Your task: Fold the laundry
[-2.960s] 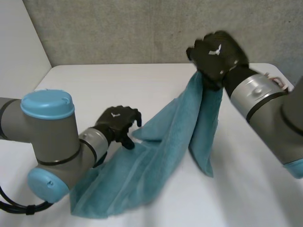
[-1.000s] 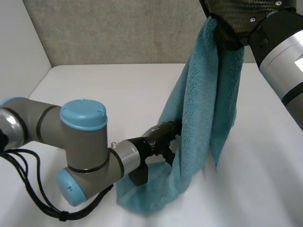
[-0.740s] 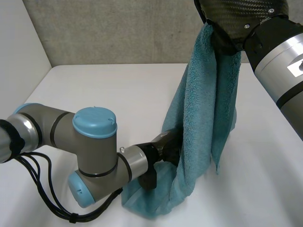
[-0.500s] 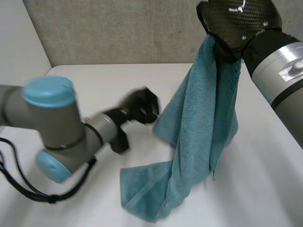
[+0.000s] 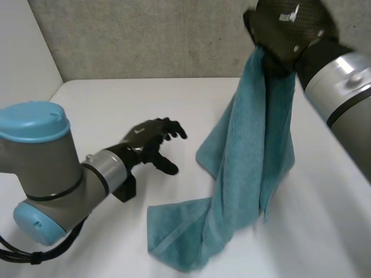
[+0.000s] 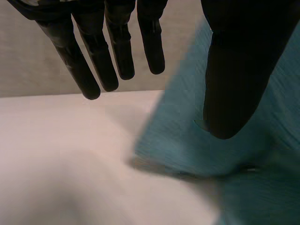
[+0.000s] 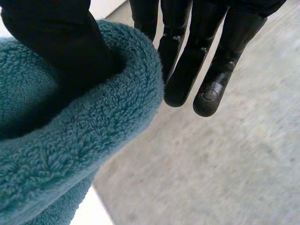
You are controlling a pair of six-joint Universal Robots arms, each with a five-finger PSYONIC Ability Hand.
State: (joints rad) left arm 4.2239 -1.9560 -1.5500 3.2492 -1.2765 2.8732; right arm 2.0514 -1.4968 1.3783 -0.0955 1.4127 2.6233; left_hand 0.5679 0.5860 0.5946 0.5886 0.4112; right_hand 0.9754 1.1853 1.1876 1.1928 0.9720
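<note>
Towel (image 5: 249, 162) pinched by right hand (image 5: 287, 29), left hand (image 5: 148, 142) splayed

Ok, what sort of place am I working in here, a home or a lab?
Most likely a lab or test bench rather than a home: a white table, a plain grey wall behind it, and a teal towel held up by the right hand.

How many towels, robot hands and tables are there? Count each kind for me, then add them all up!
Towels: 1, the blue-green towel.
Robot hands: 2, the left hand, open, and the right hand, holding the towel up.
Tables: 1, the white table.
Total: 4.
</note>
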